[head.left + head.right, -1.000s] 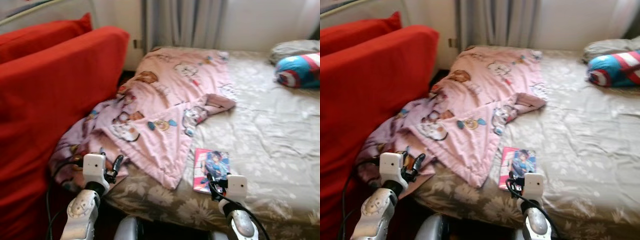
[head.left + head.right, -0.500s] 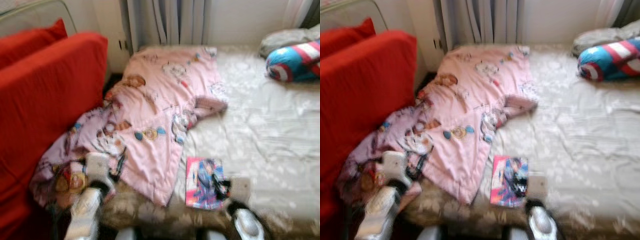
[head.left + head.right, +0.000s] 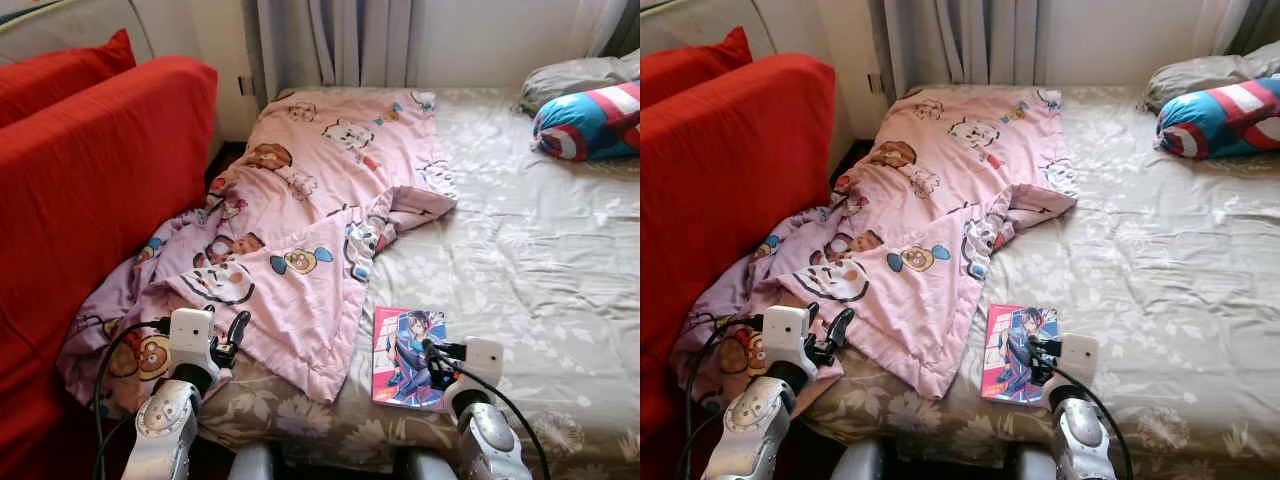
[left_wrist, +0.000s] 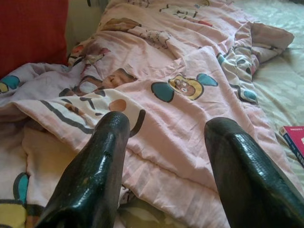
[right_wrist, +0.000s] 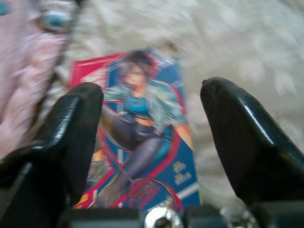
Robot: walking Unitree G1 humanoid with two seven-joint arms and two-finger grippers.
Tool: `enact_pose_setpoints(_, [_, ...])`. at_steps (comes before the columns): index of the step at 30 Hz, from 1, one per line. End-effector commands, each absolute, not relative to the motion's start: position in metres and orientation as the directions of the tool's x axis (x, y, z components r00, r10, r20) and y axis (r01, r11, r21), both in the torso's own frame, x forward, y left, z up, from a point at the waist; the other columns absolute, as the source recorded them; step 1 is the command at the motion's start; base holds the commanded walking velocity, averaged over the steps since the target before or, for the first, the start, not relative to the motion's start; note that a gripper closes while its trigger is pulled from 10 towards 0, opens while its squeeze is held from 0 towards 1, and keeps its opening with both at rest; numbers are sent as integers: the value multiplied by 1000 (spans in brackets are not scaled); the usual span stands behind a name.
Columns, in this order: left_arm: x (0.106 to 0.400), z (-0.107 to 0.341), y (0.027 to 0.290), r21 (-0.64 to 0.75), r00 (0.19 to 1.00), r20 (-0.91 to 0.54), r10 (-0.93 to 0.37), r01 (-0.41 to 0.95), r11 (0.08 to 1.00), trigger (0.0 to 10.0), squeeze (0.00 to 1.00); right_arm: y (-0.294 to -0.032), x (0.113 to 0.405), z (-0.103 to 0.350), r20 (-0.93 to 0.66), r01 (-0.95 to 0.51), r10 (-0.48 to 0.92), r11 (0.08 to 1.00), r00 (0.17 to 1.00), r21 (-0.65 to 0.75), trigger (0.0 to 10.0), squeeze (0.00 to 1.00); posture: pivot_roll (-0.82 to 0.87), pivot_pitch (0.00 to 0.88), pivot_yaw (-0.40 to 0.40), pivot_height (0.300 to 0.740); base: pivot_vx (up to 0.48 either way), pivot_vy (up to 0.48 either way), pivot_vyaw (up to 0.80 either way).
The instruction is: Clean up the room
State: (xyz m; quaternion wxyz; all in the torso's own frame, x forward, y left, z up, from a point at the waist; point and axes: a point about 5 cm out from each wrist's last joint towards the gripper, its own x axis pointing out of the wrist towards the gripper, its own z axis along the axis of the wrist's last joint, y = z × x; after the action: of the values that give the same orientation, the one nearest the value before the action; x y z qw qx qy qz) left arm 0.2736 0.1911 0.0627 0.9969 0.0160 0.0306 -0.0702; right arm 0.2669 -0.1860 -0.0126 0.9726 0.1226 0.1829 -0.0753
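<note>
We see a bed (image 3: 540, 250) with a floral grey-green cover filling most of the head view. A red sofa (image 3: 90, 190) sits at 9 o'clock, touching the bed's edge. A pink blanket (image 3: 320, 200) with cartoon prints (rumpled, partly folded over) runs from 12 down to 7 o'clock, its lower end spilling off the bed against the sofa. A blue-red-white pillow (image 3: 590, 120) lies at 2 o'clock, with a grey pillow (image 3: 570, 75) just behind it. A comic book (image 3: 405, 355) lies flat near the bed's front edge at 6 o'clock, just beside the blanket's corner. Our left gripper (image 3: 232, 335) hovers over the blanket's lower end, fingers (image 4: 95, 175) spread wide, holding nothing. Our right gripper (image 3: 432, 355) sits over the book, fingers (image 5: 247, 137) also spread, empty.
</note>
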Motion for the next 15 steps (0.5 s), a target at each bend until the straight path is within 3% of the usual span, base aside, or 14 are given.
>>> enact_pose_setpoints(1, [274,67,195,26,989,-53,-136,138,990,10000,0,-190,268,-13,-391,243,-133,938,911,246,10000,1000,60,90,57,616,0,0,0])
enact_pose_setpoints(7, [275,72,198,39,989,-50,-140,142,989,10000,0,-192,269,-15,-411,271,-150,928,899,255,10000,976,73,134,82,616,0,0,0])
enact_pose_setpoints(8, [276,73,198,42,989,-49,-143,145,989,10000,0,-191,269,-16,-415,269,-143,926,898,264,10000,0,78,146,88,616,0,0,0])
enact_pose_setpoints(15, [277,80,199,55,988,-43,-148,150,987,10000,0,-191,267,-20,-439,285,-101,881,893,377,10000,0,109,197,109,616,0,0,0])
